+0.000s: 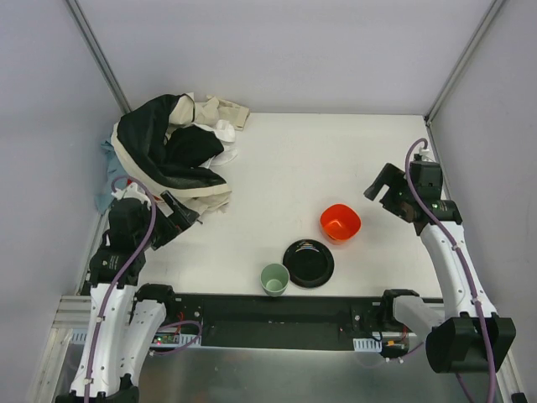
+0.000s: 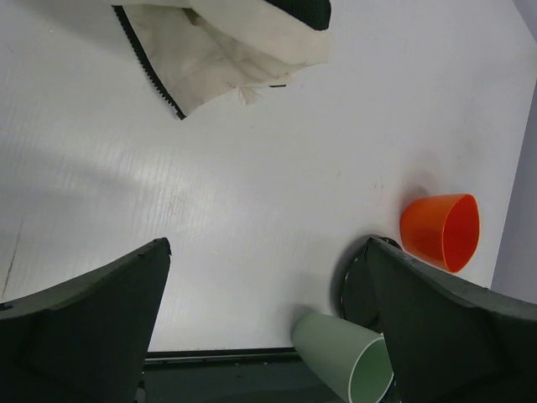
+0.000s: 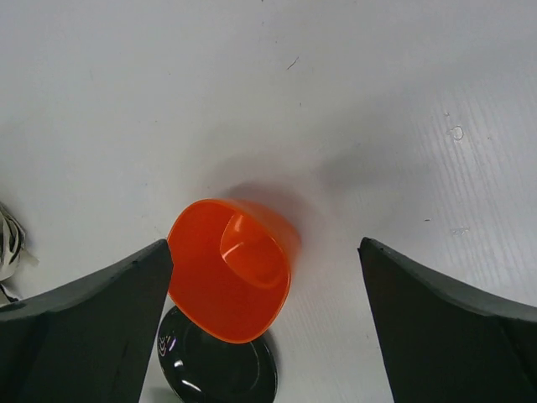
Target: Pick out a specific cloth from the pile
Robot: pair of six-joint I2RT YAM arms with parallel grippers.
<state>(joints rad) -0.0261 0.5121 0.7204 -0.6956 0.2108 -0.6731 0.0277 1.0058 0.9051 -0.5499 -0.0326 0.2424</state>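
Note:
The pile lies at the back left: a large black fabric with cream trim over beige, white and teal-blue pieces. Its cream edge shows at the top of the left wrist view. The bright orange-red cloth is hidden or out of view in every frame. My left gripper is open and empty just in front of the pile's near edge, its jaws wide apart over bare table. My right gripper is open and empty at the right, above the table beyond the orange bowl.
A rigid orange bowl stands right of centre, also in both wrist views. A black plate and a pale green cup sit near the front edge. Grey walls close in the left, right and back.

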